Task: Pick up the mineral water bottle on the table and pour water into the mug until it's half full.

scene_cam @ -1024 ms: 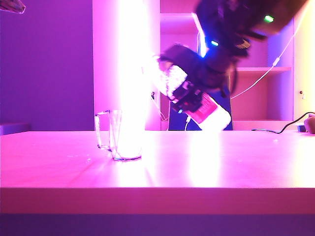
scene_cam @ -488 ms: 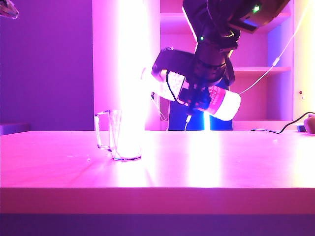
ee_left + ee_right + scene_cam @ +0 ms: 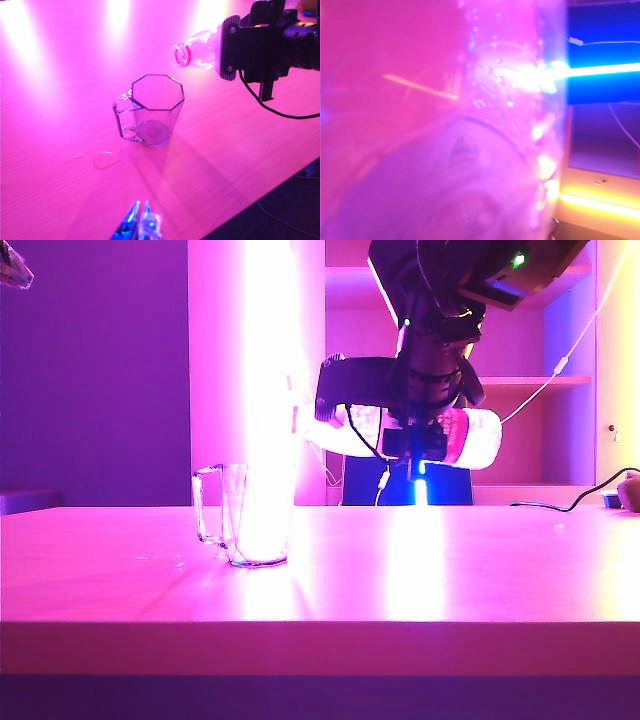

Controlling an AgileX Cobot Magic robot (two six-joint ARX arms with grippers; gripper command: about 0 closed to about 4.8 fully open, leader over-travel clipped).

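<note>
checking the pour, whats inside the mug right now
The mug looks empty in the left wrist view: bare glass bottom, no water. In the exterior view glare hides its inside. The uncapped bottle hangs nearby in the right claw.

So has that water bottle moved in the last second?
Yes. The mineral water bottle, held by the right gripper, has swung from neck-up to roughly level above the table; its neck points toward the mug.

The right end effector (image 3: 250, 47) is black and blocky, with visible screws, a dangling black cable and green indicator light.
</note>
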